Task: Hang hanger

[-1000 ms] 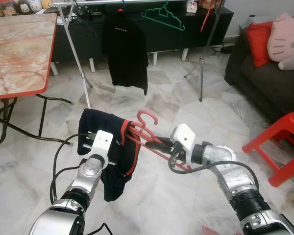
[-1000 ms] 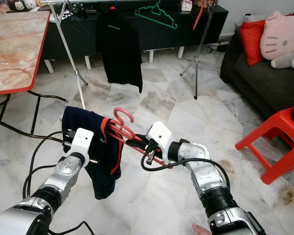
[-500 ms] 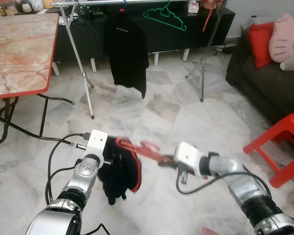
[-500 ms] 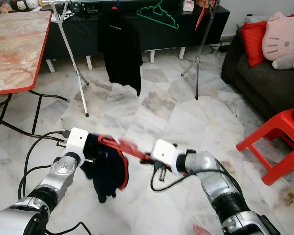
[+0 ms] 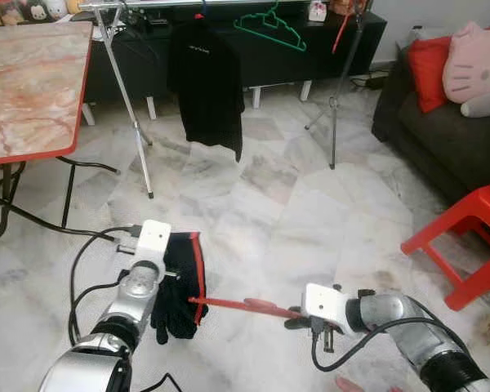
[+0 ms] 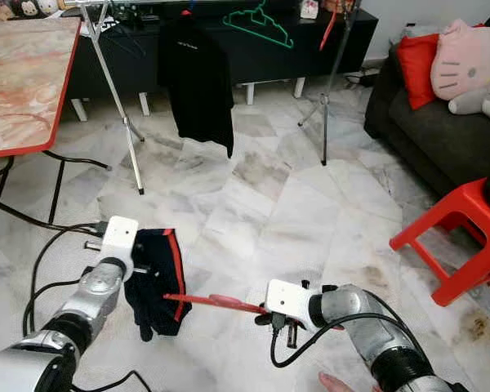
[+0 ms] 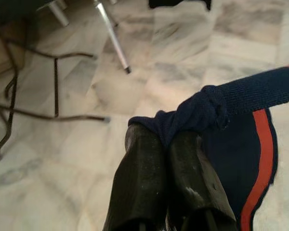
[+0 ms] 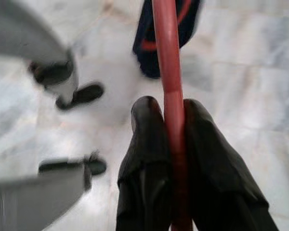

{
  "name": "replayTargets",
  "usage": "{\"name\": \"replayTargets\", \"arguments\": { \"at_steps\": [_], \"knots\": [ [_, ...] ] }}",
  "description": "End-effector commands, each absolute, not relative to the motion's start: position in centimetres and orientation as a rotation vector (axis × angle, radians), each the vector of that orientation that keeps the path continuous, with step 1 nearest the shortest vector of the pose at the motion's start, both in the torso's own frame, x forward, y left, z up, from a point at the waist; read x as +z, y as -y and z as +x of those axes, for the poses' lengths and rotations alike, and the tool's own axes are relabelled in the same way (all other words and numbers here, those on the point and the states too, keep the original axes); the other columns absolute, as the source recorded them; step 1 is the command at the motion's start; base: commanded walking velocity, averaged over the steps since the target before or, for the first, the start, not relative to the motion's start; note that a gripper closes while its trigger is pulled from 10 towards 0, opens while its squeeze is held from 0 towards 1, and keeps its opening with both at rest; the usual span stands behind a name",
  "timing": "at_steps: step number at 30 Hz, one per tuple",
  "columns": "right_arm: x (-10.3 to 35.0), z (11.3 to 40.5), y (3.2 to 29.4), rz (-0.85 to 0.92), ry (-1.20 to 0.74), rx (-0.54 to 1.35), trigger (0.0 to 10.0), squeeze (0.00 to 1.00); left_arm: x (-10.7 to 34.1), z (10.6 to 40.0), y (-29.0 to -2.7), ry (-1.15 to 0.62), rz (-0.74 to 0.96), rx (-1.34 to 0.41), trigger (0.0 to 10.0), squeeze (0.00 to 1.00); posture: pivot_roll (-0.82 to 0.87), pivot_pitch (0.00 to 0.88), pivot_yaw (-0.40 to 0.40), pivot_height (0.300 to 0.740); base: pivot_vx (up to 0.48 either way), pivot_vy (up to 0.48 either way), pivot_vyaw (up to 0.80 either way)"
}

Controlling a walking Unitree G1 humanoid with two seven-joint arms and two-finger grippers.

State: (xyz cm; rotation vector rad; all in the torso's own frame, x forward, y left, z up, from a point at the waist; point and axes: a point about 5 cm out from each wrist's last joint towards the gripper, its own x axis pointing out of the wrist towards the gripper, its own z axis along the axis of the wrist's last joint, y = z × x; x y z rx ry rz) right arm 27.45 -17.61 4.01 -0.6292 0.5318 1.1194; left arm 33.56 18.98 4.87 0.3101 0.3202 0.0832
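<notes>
Marble floor [image 5: 294, 204], clothes rack [image 5: 131, 98], sofa [image 5: 441, 139]

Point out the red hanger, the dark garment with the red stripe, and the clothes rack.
red hanger [image 5: 245, 304], left eye view, middle of its bar.
dark garment [image 5: 180, 282], left eye view, cloth beside the red stripe.
clothes rack [image 5: 124, 86], left eye view, its slanted metal leg.

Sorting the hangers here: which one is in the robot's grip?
The red hanger, clamped in the right gripper low over the floor. The green hanger hangs empty on the rail, and another there carries the black shirt.
</notes>
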Motion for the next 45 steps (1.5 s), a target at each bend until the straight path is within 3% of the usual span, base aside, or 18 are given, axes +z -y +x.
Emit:
{"name": "replayTargets", "arguments": {
  "at_steps": [1, 6, 8, 9, 10, 11, 12, 13, 14, 19, 24, 32, 45],
  "knots": [
    [4.7, 27.7, 18.1, -0.551, -0.476, 1.052, 0.0, 0.00, 4.0, 32.8, -19.8, -0.356, 0.284, 0.133, 0.0, 0.00, -0.07, 0.095, -0.064, 0.740, 0.000, 0.000, 0.00],
    [5.1, 27.5, 19.7, -0.225, -0.355, 0.752, 0.0, 0.00, 3.1, 31.4, -21.8, -0.356, 0.223, 0.233, 0.0, 0.00, -0.06, 0.103, -0.063, 0.740, 0.000, 0.000, 0.00],
    [4.9, 27.4, 20.0, -0.186, -0.351, 0.702, 0.0, 0.00, 3.1, 31.2, -21.9, -0.347, 0.214, 0.232, 0.0, 0.00, -0.06, 0.103, -0.063, 0.740, 0.000, 0.000, 0.00],
    [4.6, 27.2, 20.1, -0.155, -0.346, 0.661, 0.0, 0.00, 3.1, 31.1, -21.9, -0.335, 0.208, 0.227, 1.3, 0.00, -0.06, 0.105, -0.062, 0.740, 0.000, 0.000, 0.00],
    [4.4, 27.0, 20.2, -0.136, -0.343, 0.637, 0.0, 0.00, 3.1, 31.0, -21.9, -0.328, 0.205, 0.223, 1.3, 0.00, -0.06, 0.106, -0.059, 0.740, 0.000, 0.000, 0.00],
    [4.0, 26.9, 20.4, -0.122, -0.341, 0.577, 0.0, 0.00, 3.2, 31.0, -21.7, -0.308, 0.183, 0.207, 4.5, 0.00, -0.06, 0.106, -0.059, 0.740, 0.000, 0.000, 0.00],
    [3.1, 26.7, 20.7, -0.108, -0.364, 0.494, 2.7, 0.00, 3.4, 31.0, -21.3, -0.276, 0.142, 0.178, 9.4, 0.00, -0.06, 0.106, -0.055, 0.740, 0.000, 0.000, 0.00],
    [2.4, 26.6, 20.9, -0.118, -0.382, 0.425, 7.8, 0.00, 3.6, 31.0, -20.8, -0.245, 0.112, 0.148, 10.0, 0.00, -0.07, 0.106, -0.054, 0.740, 0.000, 0.000, 0.00],
    [1.6, 26.5, 21.2, -0.112, -0.410, 0.339, 10.0, 0.00, 4.0, 31.1, -20.1, -0.200, 0.092, 0.097, 10.0, 0.00, -0.07, 0.104, -0.052, 0.740, 0.000, 0.000, 0.00],
    [-2.1, 25.4, 21.3, -0.014, -0.548, 0.031, 10.0, 0.00, 5.9, 31.2, -17.8, -0.051, 0.039, -0.013, 10.0, 0.00, -0.04, 0.090, -0.049, 0.740, 0.000, 0.000, 0.00],
    [-4.9, 23.2, 20.1, 0.056, -0.703, -0.098, 10.0, 0.00, 8.3, 31.5, -16.9, 0.055, -0.064, -0.056, 10.0, 0.00, -0.02, 0.073, -0.052, 0.740, 0.000, 0.000, 0.00],
    [-6.5, 21.2, 19.2, 0.067, -0.777, -0.161, 10.0, 0.00, 10.9, 30.7, -15.6, 0.139, -0.163, -0.120, 10.0, 0.00, -0.01, 0.042, -0.048, 0.740, 0.000, 0.000, 0.00],
    [-8.1, 18.1, 19.8, 0.018, -0.860, -0.186, 10.0, 0.00, 11.9, 30.5, -13.7, 0.100, -0.196, -0.190, 10.0, 0.00, -0.03, 0.014, -0.039, 0.740, 0.000, 0.022, 0.00]
  ]
}}
